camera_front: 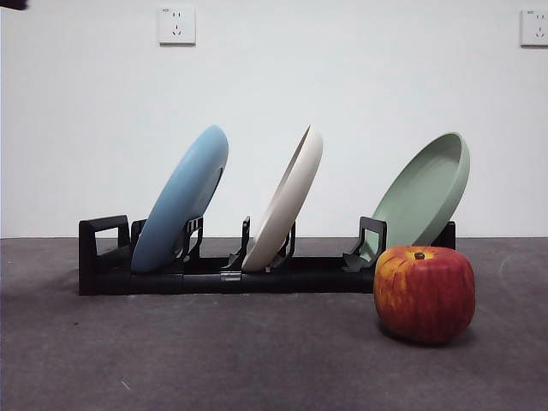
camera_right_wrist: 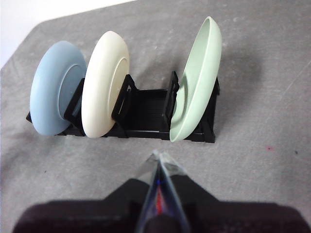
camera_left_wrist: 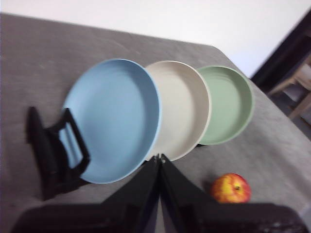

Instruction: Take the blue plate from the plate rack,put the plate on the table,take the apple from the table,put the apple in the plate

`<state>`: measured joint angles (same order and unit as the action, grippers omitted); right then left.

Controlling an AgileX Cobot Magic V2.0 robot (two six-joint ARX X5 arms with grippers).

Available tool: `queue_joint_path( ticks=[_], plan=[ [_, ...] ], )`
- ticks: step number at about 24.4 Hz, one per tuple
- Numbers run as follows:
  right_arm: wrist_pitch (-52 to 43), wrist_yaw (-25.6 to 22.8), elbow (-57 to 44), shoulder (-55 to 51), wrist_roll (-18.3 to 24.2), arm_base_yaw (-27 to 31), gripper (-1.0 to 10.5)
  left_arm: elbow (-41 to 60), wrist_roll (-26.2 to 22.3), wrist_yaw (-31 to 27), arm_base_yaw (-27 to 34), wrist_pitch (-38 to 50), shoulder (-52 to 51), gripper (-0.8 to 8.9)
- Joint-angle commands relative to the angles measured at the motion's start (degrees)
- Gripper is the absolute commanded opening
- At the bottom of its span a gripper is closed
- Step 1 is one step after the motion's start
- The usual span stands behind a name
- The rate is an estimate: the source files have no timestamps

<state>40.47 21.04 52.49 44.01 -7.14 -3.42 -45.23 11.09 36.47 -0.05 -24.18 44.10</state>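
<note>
Plates all racked, nothing lifted yet. Blue plate (camera_front: 181, 199) sits in the end slot of the rack (camera_front: 101, 257), leaning toward the cream plate (camera_front: 286, 201) next to it; green plate (camera_front: 425, 190) is at the far end. Apple (camera_front: 425, 294) rests on the desk (camera_front: 214, 351) just in front of the green-plate end, apart from the rack.

Left gripper (camera_left_wrist: 159, 158) hangs above the blue plate's open face, jaws closed together, holding nothing. Right gripper (camera_right_wrist: 158, 156) hovers on the other side of the rack, facing the plates' undersides, jaws also pressed shut and empty. Neither touches anything.

Risks, as judgement:
- Closed jaws must open before meeting the blue plate's rim, or they will just push it.
- Blue plate leans close to the cream plate; a tilted or sideways pull could knock cream over, and cream could tip onto green.
- Rack looks light and is not visibly fixed; dragging the plate against the divider could slide or lift the whole rack.
- Thin smooth rim, matte surface: a pinch too near the edge may slip and drop the plate.
- Apple is round; a bumped rack or an off-centre grasp could send it rolling.
</note>
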Motion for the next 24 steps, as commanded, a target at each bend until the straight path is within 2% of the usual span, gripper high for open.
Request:
queue_joint_path(
  ticks=[1, 2, 3, 4, 8, 16, 19, 24],
  plan=[
    [0.85, 0.07, 1.77, 1.90, 1.73, -0.13, 1.2, -2.40, -1.05, 2.03, -0.26, -0.31, 3.78, 0.98],
    [0.85, 0.07, 1.97, 2.25, 1.73, -0.13, 1.6, -2.93, -1.03, 2.01, -0.59, -0.31, 4.72, 1.74],
    [0.83, 0.07, 2.08, 2.73, 1.70, -0.13, 2.2, -3.69, -0.92, 1.95, -1.36, -0.28, 6.14, 2.95],
    [0.90, 0.04, 2.08, 3.10, 1.70, -0.13, 2.5, -4.33, -0.57, 1.84, -2.34, -0.24, 7.50, 3.37],
    [0.90, 0.04, 2.08, 3.63, 1.70, -0.13, 2.6, -8.61, -0.59, -1.09, -7.56, -0.39, 14.14, 3.42],
    [0.94, 0.02, 2.08, 3.63, 1.70, -0.13, 2.6, -29.79, -3.98, -16.55, -19.50, -8.13, 36.20, 3.42],
    [0.94, 0.00, 2.08, 3.63, 1.73, -0.11, 2.6, -36.63, -5.33, -19.41, -21.86, -10.64, 44.98, 3.42],
    [0.96, -0.13, 2.08, 3.63, 1.73, -0.11, 2.6, -38.53, -5.35, -22.91, -23.28, -9.73, 52.61, 3.42]
  ],
)
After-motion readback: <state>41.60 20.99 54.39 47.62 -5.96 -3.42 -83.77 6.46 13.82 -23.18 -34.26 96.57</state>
